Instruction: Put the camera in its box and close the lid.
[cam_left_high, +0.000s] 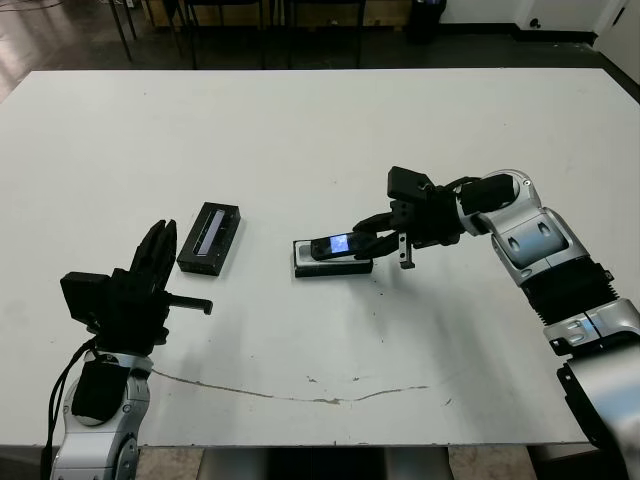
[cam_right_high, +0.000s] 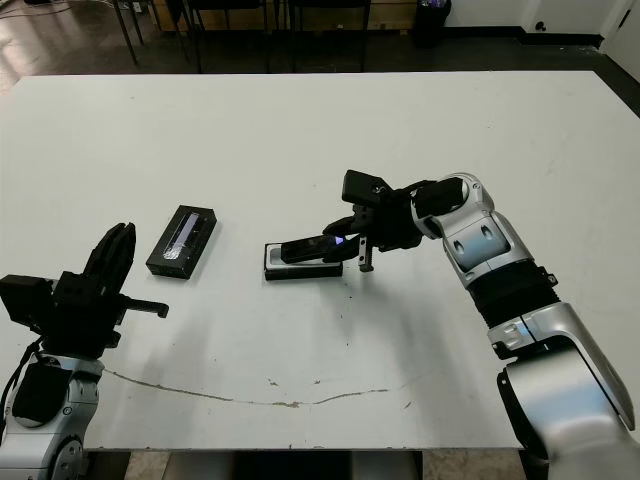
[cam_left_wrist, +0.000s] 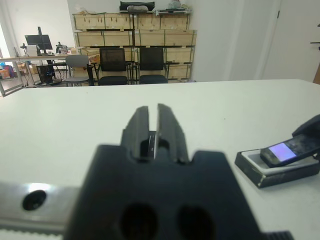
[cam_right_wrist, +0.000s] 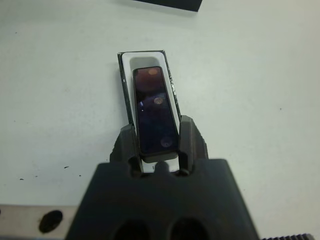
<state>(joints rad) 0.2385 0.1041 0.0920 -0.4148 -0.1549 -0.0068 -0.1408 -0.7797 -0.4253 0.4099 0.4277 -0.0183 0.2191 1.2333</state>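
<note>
The camera (cam_left_high: 335, 246), a slim black bar with a glossy face, is pinched at one end by my right gripper (cam_left_high: 364, 240), which is shut on it. It slants over the box (cam_left_high: 303, 267), a shallow black tray with a white inside: the free end is low over the tray and the held end is raised. In the right wrist view the camera (cam_right_wrist: 154, 107) lines up lengthwise with the box (cam_right_wrist: 145, 56). The lid (cam_left_high: 209, 238), flat and black with a greyish strip, lies on the table left of the box. My left gripper (cam_left_high: 158, 240) is shut and holds nothing, near the front left.
The white table (cam_left_high: 320, 140) has a thin dark scuff line (cam_left_high: 300, 396) near its front edge. Chairs and wooden crates stand beyond the far edge in the left wrist view.
</note>
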